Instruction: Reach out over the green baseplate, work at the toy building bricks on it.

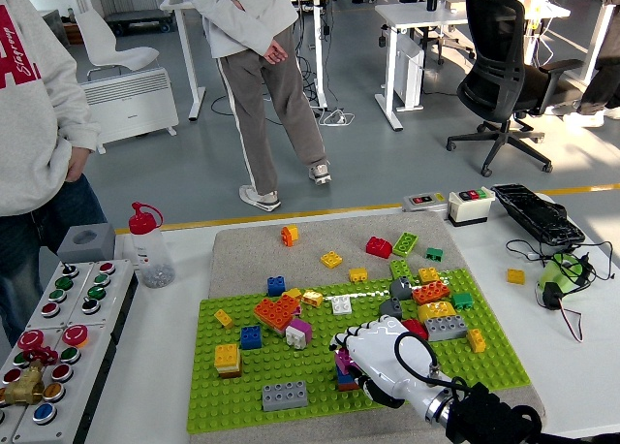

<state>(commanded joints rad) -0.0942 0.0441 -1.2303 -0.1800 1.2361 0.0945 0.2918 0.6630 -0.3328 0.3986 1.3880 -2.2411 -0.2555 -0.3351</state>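
- Right hand [373, 359] curls over a purple brick [343, 363] near the green baseplate [208, 412] front edge, seemingly gripping it.
- Bare studs lie leftward.

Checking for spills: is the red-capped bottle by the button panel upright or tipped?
Upright. The bottle stands on its base on the table, red nozzle pointing up.

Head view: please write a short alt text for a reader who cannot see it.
The robot's right hand, white with curled fingers, rests on a small magenta brick stack on the green baseplate, among scattered coloured bricks. A control box sits left; two people stand beyond the table.
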